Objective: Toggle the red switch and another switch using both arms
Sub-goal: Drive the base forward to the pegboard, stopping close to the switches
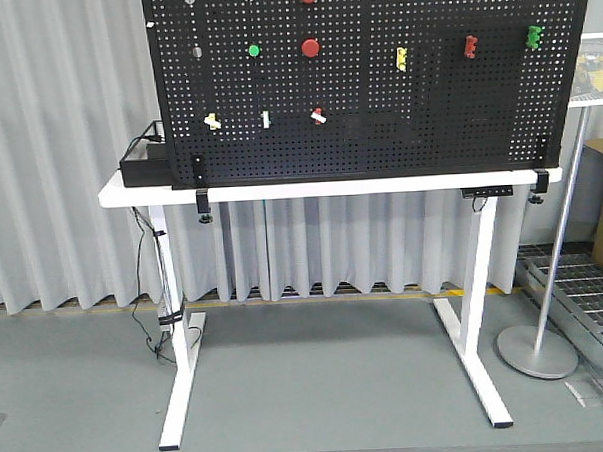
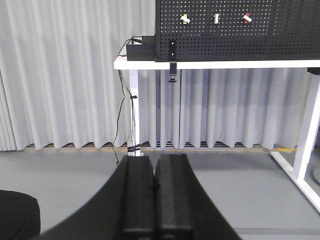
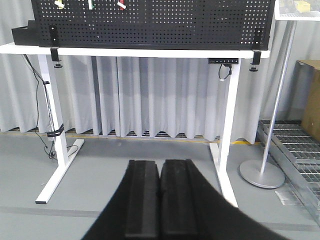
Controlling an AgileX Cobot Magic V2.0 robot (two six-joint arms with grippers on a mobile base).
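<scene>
Low on the pegboard [image 1: 378, 133], just above the counter [image 1: 310, 189] edge, the red switch [image 1: 318, 116] and yellow switch [image 1: 212, 121] sit well beyond the left fingers [image 2: 137, 195] and right fingers [image 3: 142, 195], both pairs pressed shut, grey floor [image 1: 318, 385] between.

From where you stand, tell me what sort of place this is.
Probably a robot test lab, not a home: a black pegboard holding the red switch, a pale yellow switch and round push buttons stands on a white desk, with grey curtains hung behind as a backdrop.
</scene>
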